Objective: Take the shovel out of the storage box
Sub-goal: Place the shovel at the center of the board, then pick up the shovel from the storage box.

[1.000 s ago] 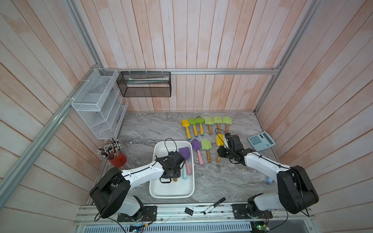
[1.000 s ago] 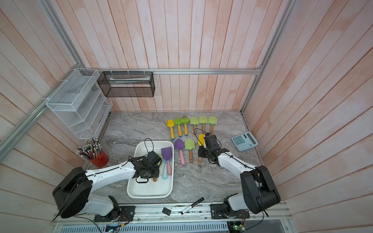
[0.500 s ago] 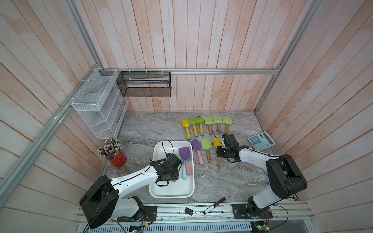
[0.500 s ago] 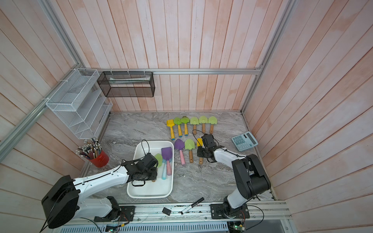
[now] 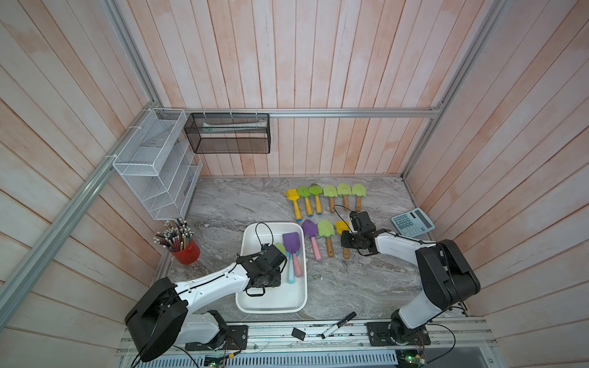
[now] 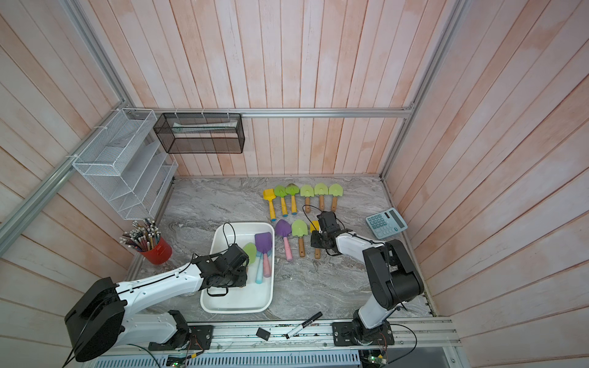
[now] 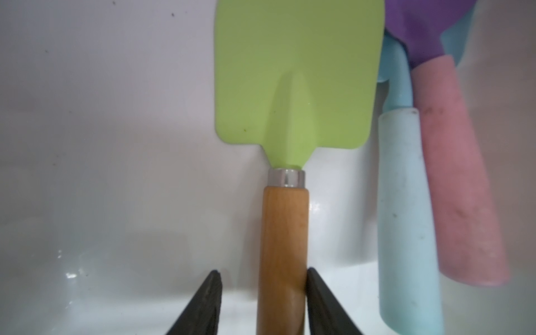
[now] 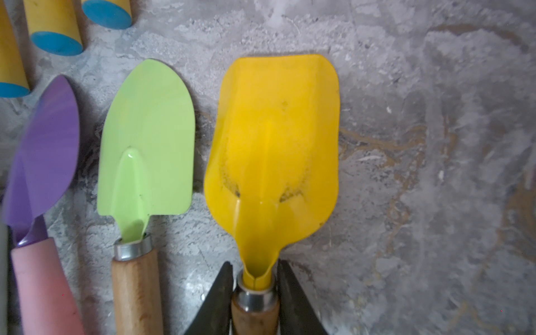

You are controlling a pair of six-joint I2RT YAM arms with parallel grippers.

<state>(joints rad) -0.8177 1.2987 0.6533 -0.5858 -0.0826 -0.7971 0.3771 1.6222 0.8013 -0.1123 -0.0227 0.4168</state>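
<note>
Left wrist: at lower centre, your left gripper (image 7: 262,271) straddles the green shovel (image 7: 295,72), jaws apart, one touching. Three shovels remain in the storage box (image 7: 116,145). You cannot tell whether the right gripper (image 8: 255,263) grips the yellow shovel (image 8: 275,130).

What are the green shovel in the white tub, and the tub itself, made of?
Green shovel: the blade looks like painted sheet metal, a smooth satin coat with a pressed centre ridge; bright metal ferrule; wooden handle, grain visible, probably lightly varnished.
Storage box: likely moulded plastic, glossy white, with soft highlights and rounded corners; enamelled metal can't be excluded.
</note>
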